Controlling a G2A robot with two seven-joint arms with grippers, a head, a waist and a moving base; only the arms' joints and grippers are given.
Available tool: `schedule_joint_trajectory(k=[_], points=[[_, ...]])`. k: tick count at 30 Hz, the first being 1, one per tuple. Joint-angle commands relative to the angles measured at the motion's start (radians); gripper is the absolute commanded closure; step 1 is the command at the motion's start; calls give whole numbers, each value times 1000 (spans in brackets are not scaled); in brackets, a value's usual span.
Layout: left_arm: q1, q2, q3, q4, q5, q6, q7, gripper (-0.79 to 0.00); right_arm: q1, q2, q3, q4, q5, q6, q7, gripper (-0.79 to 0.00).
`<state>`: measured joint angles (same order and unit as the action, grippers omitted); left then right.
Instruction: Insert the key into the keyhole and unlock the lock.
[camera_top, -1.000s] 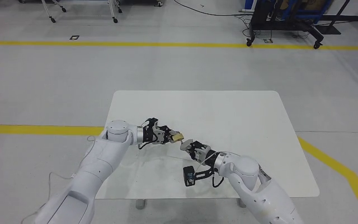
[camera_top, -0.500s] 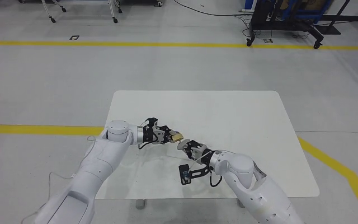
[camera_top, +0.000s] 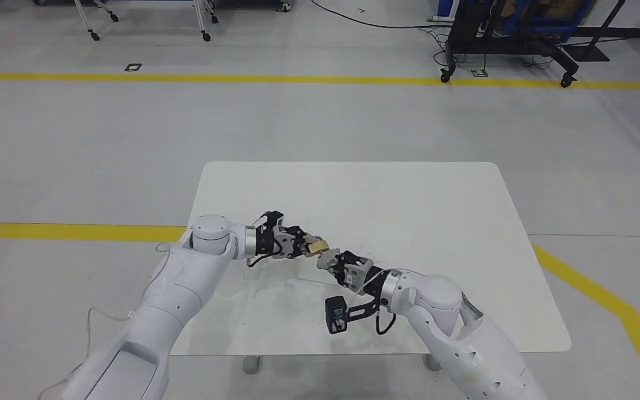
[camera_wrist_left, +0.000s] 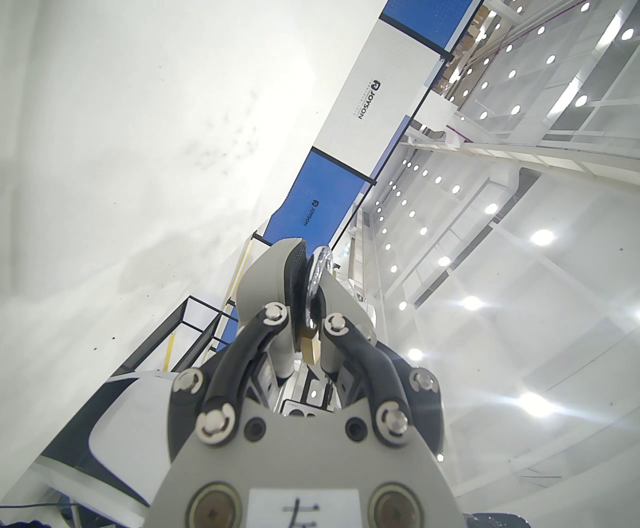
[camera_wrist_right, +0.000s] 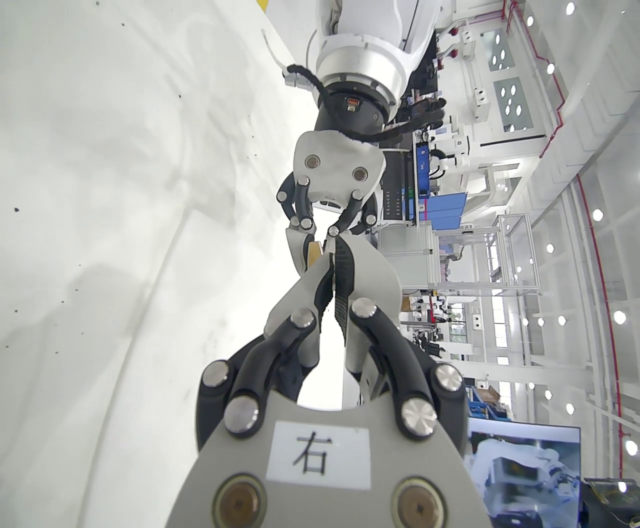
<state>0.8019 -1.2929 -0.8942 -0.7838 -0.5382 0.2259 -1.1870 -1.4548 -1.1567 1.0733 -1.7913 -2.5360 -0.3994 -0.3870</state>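
Observation:
A small brass lock (camera_top: 317, 244) hangs above the white table (camera_top: 430, 210), a little left of its middle, with my left gripper (camera_top: 305, 243) shut on it. In the left wrist view the lock (camera_wrist_left: 309, 350) sits between the fingers, and a silver metal part (camera_wrist_left: 318, 270) shows at the fingertips. My right gripper (camera_top: 334, 262) faces it from the right with its tips at the lock. In the right wrist view its fingers (camera_wrist_right: 345, 265) are pressed together on the thin key, which is mostly hidden between the pads. The lock (camera_wrist_right: 314, 251) shows just beyond them.
Both arms meet over the table, a little left of its middle. The far and right parts of the tabletop are bare. Yellow floor lines (camera_top: 300, 77) and a wheeled frame (camera_top: 510, 45) lie well beyond the table.
My right gripper edged left toward the lock, then drew back slightly to the right. The left gripper has held the lock still.

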Motion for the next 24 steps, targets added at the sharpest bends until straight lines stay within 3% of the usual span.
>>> schedule_joint_trajectory(k=[1, 24], points=[[0, 0, 0, 1, 2, -1, -3, 0, -5, 5, 10, 4, -1, 5, -33, 0], [2, 0, -3, -1, 11, -5, -12, 0, 43, 6, -43, 32, 14, -30, 32, 0]])
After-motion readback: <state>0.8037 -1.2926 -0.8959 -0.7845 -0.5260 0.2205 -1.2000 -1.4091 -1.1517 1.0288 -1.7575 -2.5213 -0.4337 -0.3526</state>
